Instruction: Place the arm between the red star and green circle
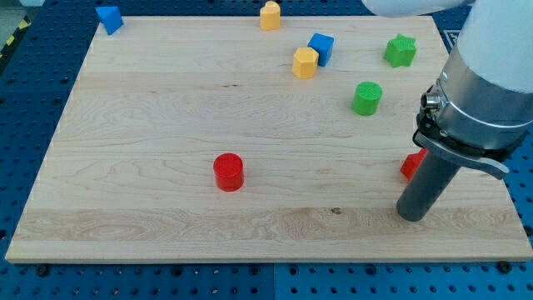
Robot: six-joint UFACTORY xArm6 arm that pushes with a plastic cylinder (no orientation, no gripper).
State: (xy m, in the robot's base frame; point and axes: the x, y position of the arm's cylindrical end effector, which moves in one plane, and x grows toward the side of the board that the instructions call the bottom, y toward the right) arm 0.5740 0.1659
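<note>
Item: rod arm, no jaws to spread or press, my tip (pixel 412 215) on the board near its bottom right.

Red star (pixel 410 164) just above the tip, mostly hidden by the rod; green circle (pixel 366 97) further up and slightly left. Best done, I judge, by passing left of the star, then stopping midway in the gap, touching neither. Also present: green star (pixel 400 50), blue cube (pixel 321 47), two yellow blocks (pixel 305 62) (pixel 270 15), red cylinder (pixel 228 172), blue block (pixel 108 17), wooden board (pixel 166 108).
</note>
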